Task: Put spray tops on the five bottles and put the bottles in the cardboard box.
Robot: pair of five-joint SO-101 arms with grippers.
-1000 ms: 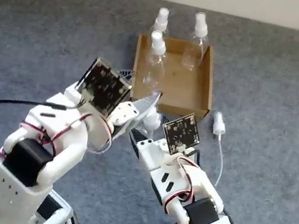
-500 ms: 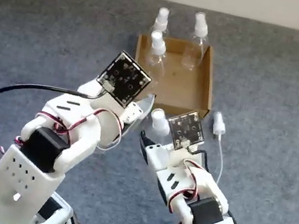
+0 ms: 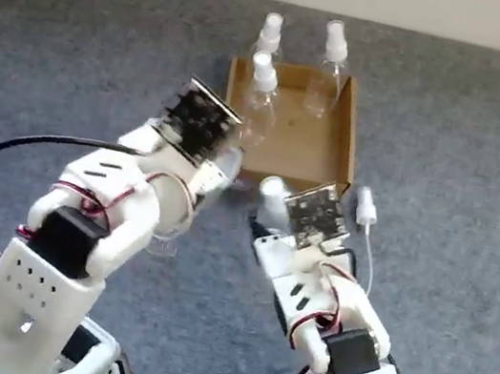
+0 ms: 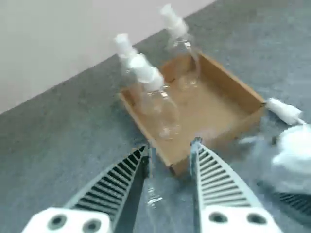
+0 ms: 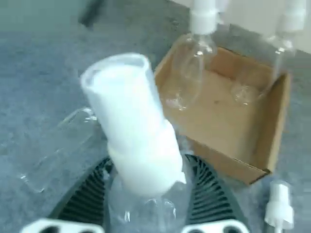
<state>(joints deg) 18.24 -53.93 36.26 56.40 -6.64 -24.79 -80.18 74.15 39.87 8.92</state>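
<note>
Carpet (image 3: pixel 80 51) below, left end effector (image 4: pixel 169 148) apart, now off right end effector's (image 5: pixel 148 162) clamped bottle (image 5: pixel 138 141).

**CHANGE: GRIPPERS SEPARATED IN FRONT OF BOX**

The left gripper (image 4: pixel 170 148) and right gripper (image 5: pixel 148 162) were together at one bottle and now stand apart. The left arm has lowered slightly, by the near left corner of the cardboard box (image 3: pixel 348 137). The right gripper has carried the spray-topped bottle (image 3: pixel 272 194) rightward, closer to the box's front wall.
</note>
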